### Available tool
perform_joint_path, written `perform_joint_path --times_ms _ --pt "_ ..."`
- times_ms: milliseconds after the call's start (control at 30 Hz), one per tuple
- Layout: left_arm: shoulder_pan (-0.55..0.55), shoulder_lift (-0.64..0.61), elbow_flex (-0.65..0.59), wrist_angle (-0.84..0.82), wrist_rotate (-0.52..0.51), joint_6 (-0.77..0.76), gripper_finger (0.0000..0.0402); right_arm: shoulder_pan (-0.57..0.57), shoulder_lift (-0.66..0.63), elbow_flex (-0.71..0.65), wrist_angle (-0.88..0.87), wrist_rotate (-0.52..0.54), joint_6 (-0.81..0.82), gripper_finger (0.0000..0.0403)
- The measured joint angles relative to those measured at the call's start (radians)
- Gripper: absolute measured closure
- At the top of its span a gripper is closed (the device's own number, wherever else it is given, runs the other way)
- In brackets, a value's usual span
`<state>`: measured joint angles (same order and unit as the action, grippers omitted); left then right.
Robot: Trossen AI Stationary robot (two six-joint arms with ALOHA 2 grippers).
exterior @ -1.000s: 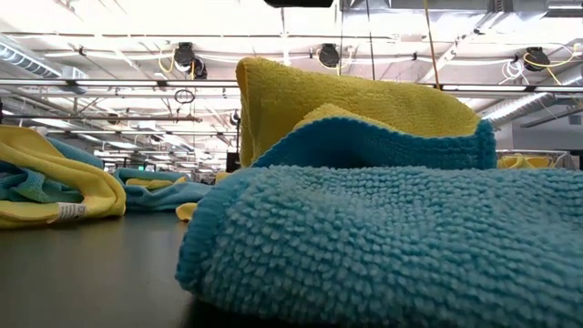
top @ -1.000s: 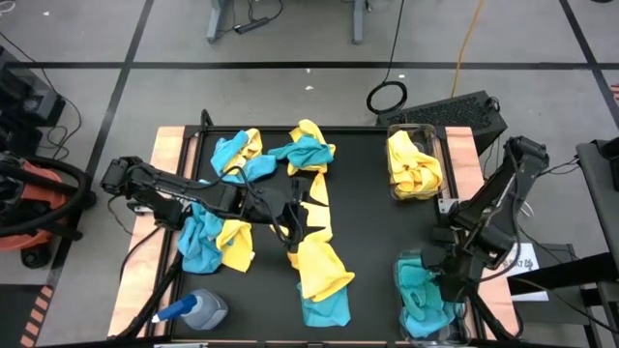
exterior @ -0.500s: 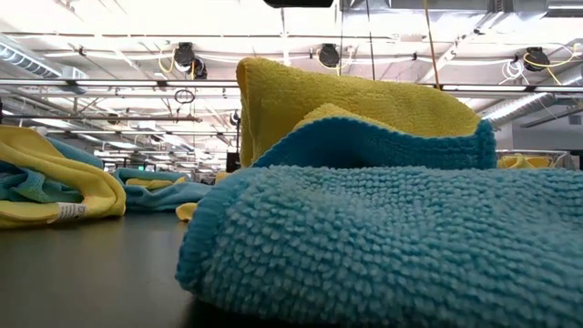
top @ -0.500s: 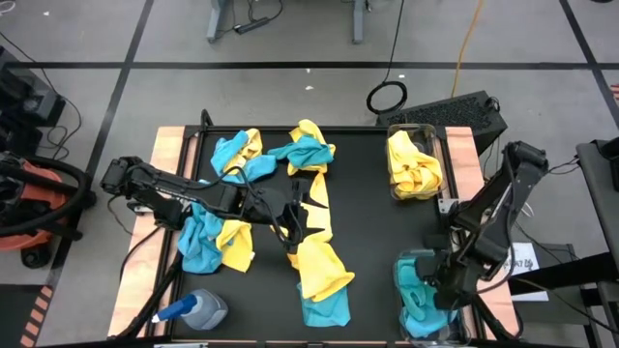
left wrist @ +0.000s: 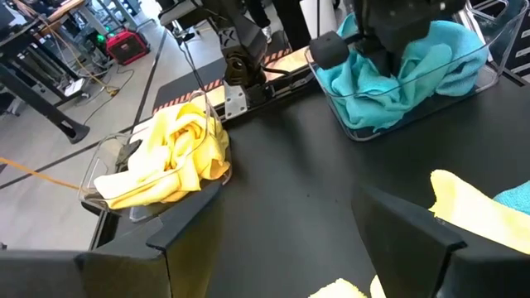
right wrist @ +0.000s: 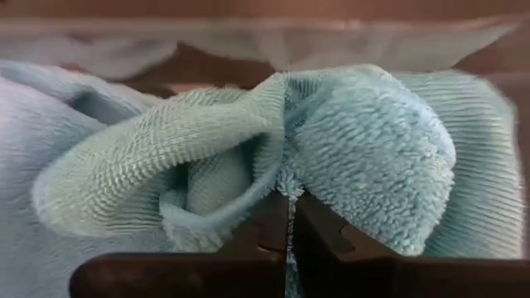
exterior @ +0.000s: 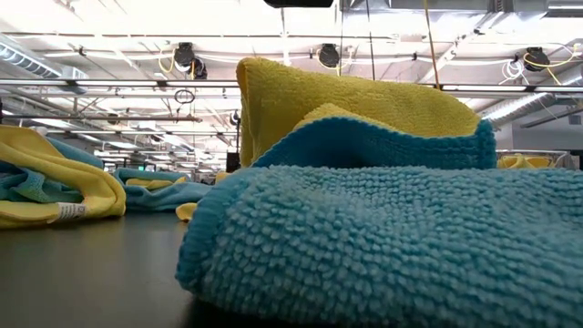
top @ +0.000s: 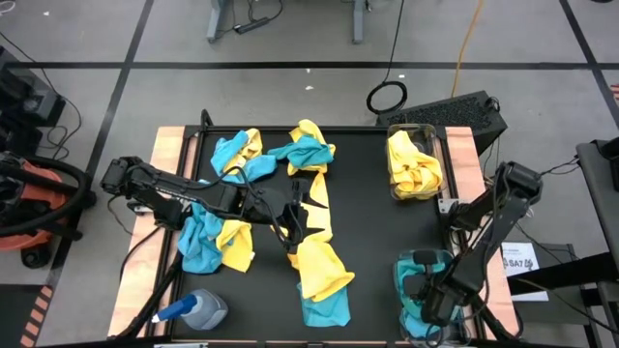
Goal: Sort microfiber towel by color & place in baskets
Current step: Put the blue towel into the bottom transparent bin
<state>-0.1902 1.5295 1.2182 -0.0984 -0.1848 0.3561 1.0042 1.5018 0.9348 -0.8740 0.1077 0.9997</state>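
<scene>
Two baskets: both clear, on the right side of the black worktop (top: 358,213); the far basket (top: 414,164) holds yellow towels (top: 412,162), the near basket (top: 418,290) holds teal towels (top: 414,285).
Loose towels: yellow and teal cloths (top: 309,242) lie mixed over the left and middle of the worktop.
Right pincer (top: 430,307): down inside the near basket, fingers pressed together, pinching a fold of teal towel (right wrist: 331,157).
Left pincer (top: 295,230): over the middle cloths, fingers spread, holding nothing.
Spray bottle (top: 198,309): at the near left corner.
</scene>
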Motion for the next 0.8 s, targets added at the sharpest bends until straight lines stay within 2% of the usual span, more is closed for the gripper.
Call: perform_joint_path --times_ms 200,533,700,800 --pt "0.006 0.000 0.000 -0.006 0.000 0.000 0.0130 -0.001 0.047 0.000 0.022 -0.011 0.006 0.0397" --pt "0.014 0.000 0.000 -0.005 -0.001 -0.003 0.0130 -0.001 0.032 0.020 0.032 -0.033 0.000 0.0394" --pt "0.014 0.000 0.000 0.006 -0.001 -0.003 0.0130 -0.001 -0.025 0.055 0.024 -0.023 -0.018 0.0372" --pt "0.014 0.000 0.000 0.008 -0.001 -0.002 0.0130 -0.001 -0.074 0.075 0.017 0.018 -0.017 0.0352"
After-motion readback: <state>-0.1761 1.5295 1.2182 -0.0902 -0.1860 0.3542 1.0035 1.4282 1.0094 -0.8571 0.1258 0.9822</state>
